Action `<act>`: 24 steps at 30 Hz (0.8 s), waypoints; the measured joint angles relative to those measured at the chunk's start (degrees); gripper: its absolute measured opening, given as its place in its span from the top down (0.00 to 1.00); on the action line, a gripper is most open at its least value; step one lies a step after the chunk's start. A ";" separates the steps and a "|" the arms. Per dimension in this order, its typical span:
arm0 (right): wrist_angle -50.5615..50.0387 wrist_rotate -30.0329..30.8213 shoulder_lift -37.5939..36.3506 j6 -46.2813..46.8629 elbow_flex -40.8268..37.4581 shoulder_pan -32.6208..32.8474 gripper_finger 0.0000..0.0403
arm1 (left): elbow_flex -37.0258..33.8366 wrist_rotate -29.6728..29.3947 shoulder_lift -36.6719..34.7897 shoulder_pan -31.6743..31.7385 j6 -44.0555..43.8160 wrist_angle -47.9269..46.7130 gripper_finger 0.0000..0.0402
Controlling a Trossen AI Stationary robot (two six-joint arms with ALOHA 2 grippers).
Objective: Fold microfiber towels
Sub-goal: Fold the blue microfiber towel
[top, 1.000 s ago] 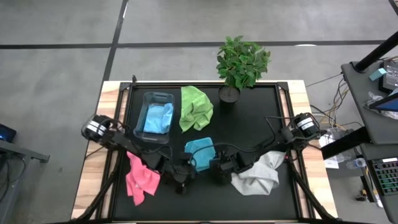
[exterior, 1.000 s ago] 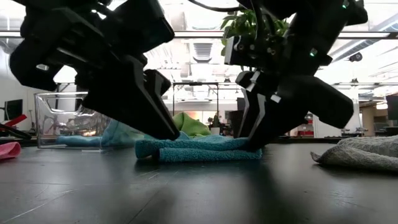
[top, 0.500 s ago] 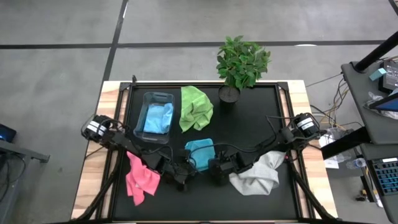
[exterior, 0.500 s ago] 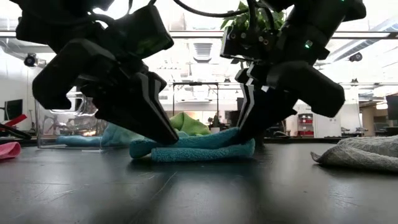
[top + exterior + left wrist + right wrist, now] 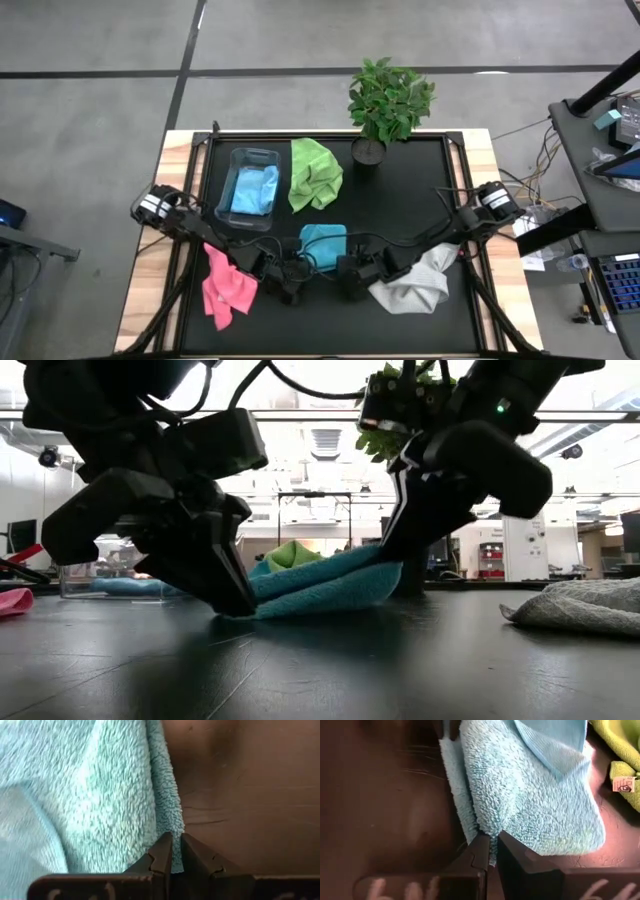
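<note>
Pinching the near edge of the folded teal-blue towel [image 5: 323, 243], both grippers are seen low at the front centre of the black table [image 5: 420, 180]. Left gripper [image 5: 173, 851]: fingers nearly closed, towel edge clamped between them at its left corner. Right gripper [image 5: 492, 845]: fingers likewise narrow, towel edge held at its right corner. In the low view the towel [image 5: 320, 582] is lifted higher on the right-arm side and sags toward the left gripper [image 5: 228, 600], which sits at the tabletop.

Other cloths noted:
- 1 light blue towel [image 5: 252, 190] lies inside the clear bin [image 5: 232, 160], left rear.
- 1 lime green towel [image 5: 314, 174] is crumpled beside the bin.
- 1 pink towel [image 5: 226, 290] is draped at front left.
- 1 grey-white towel [image 5: 412, 286] is bunched at front right, just beside the right arm.

Potted plant [image 5: 388, 100] stands at the rear.
</note>
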 joint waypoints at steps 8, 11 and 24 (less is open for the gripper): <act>-1.47 0.11 -0.56 0.63 -0.32 1.48 0.96 | -0.02 0.09 -0.34 0.09 0.20 -1.12 0.93; -1.45 0.17 -0.56 0.66 -0.99 2.03 0.96 | -0.04 0.09 -0.34 0.12 0.10 -1.76 0.93; 1.83 -0.04 -0.54 1.76 -3.67 2.92 0.96 | 0.14 2.00 -1.86 0.48 1.80 -3.88 0.93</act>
